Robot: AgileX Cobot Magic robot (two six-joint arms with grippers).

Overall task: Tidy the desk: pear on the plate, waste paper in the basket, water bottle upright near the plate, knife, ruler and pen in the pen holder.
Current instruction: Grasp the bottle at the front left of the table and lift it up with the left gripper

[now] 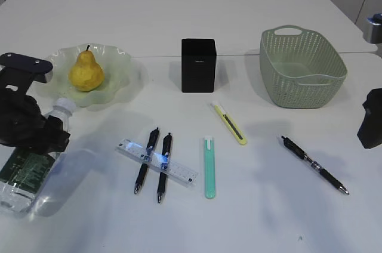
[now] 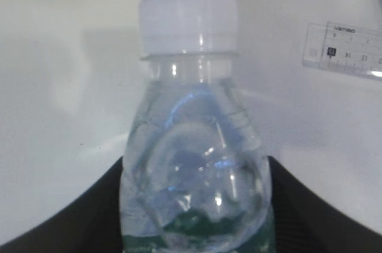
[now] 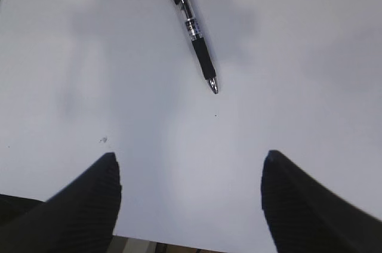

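Note:
A clear water bottle (image 1: 24,172) with a white cap and green label lies tilted at the table's left. My left gripper (image 1: 36,133) is shut on it, and in the left wrist view its fingers (image 2: 196,205) flank the bottle (image 2: 191,116). The yellow pear (image 1: 86,72) sits on the pale green plate (image 1: 122,68). A clear ruler (image 1: 158,162) lies across two black pens (image 1: 146,160) (image 1: 164,159). A green knife (image 1: 209,168) and a yellow knife (image 1: 230,123) lie mid-table. A third pen (image 1: 314,164) lies ahead of my open, empty right gripper (image 3: 190,169). No waste paper shows.
The black pen holder (image 1: 198,65) stands at the centre back. The green basket (image 1: 298,86) stands at the back right and looks empty. My right gripper (image 1: 371,119) sits at the right edge. The ruler's end (image 2: 346,50) shows in the left wrist view.

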